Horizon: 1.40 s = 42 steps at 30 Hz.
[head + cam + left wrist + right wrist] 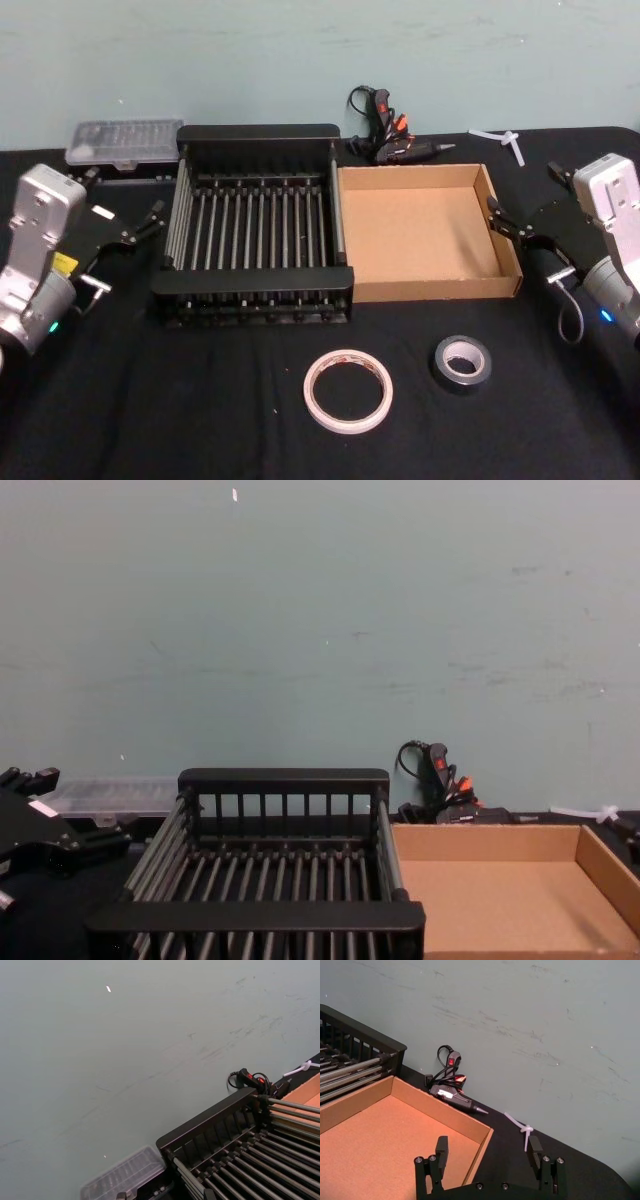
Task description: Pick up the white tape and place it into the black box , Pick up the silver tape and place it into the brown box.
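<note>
- Head view: the flat white ring of tape with red print (348, 390) and the small grey-silver tape roll (463, 361) lie near the table's front edge, at 6 o'clock of the black slatted plastic crate (256, 141) and the shallow brown cardboard tray (430, 291). The left gripper (152, 220) waits at the crate's 9 o'clock; its jaws are open wide, empty. A good pick comes straight down over the white ring's rim.
- Right wrist view: the right gripper (487, 1151) has its jaws spread, empty, over the tray's corner.
- Chest view: both boxes look empty.

On my counter (150, 420), draped in black cloth, a clear plastic case (122, 145) lies at the far left against the wall; a black glue gun (392, 140) with its coiled cord sits far centre; white cable ties (505, 140) lie to its right.
</note>
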Motion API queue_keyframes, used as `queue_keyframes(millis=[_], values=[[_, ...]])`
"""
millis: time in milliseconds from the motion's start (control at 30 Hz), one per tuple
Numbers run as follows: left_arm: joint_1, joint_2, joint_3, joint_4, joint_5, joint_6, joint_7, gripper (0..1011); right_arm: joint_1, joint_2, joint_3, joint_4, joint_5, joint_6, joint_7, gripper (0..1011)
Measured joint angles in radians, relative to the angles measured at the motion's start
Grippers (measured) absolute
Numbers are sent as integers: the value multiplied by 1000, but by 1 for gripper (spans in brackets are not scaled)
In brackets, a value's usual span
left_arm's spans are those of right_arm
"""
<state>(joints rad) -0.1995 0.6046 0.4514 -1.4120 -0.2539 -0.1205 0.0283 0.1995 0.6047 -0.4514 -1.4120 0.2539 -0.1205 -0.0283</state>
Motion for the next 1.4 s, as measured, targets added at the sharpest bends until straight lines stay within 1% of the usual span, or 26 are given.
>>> queue_keyframes(millis=[1400], values=[[0, 0, 0, 0, 0, 0, 0, 1001, 0, 0, 0, 0, 0, 0, 0, 1002]])
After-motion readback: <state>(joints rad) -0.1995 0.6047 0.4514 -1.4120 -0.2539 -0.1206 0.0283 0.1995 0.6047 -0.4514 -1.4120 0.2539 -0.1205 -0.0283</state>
